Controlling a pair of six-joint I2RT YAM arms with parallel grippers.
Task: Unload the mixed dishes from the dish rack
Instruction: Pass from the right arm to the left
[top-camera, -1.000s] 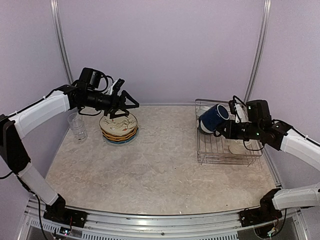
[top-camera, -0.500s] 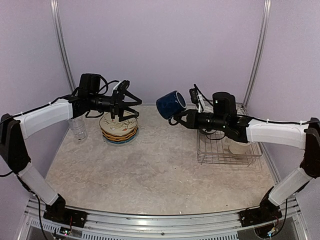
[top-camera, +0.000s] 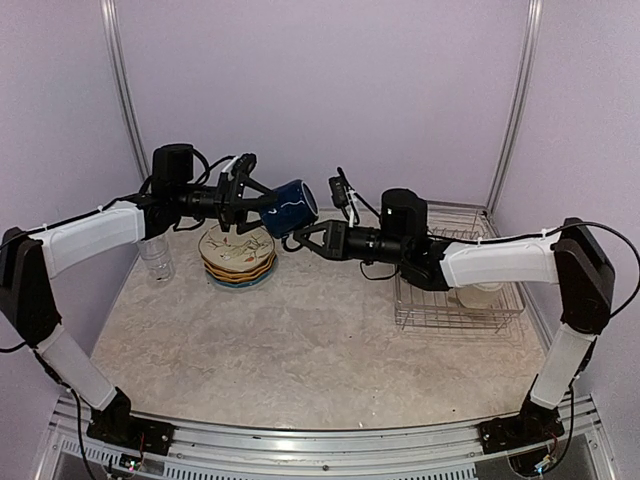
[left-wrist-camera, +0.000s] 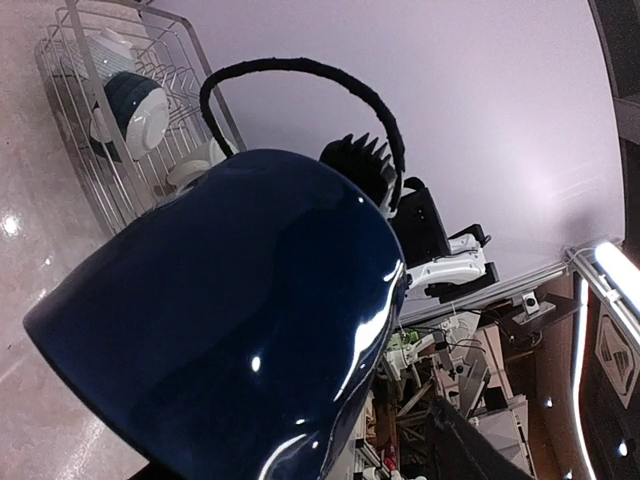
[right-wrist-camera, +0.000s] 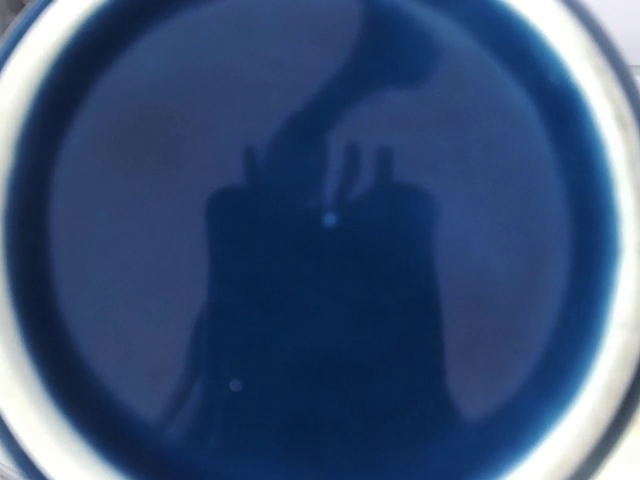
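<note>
Nearest, the bare surface (top-camera: 300, 350) is seen in front of the two arms. To the right on it, the dish rack (top-camera: 440, 312) is found with a bowl (left-wrist-camera: 135, 100) and a cream mug (top-camera: 482, 294) inside. Further back on the left, a stack of plates (top-camera: 237, 258) and a glass (top-camera: 155, 258) are set on the surface, just beside each other.

Above the plates, clear of the surface, the dark blue mug (top-camera: 293, 203) is carried on its side. It is grasped by the right end effector (top-camera: 300, 237), which is clenched on the handle, so that the right wrist view is filled by the mug's inside. The closed end is straddled by the jaws of the left end effector (top-camera: 265, 208). The mug is not yet pinched there.

The mug is judged to be stiff, fairly heavy for its size, and breakable if dropped. Its glaze is seen to be glossy and is likely slippery, so a shallow pinch on the rounded body may slide. A hold across the body near the base, jaws set deep, is thought safest. The handle should be let go only once that hold is firm.
</note>
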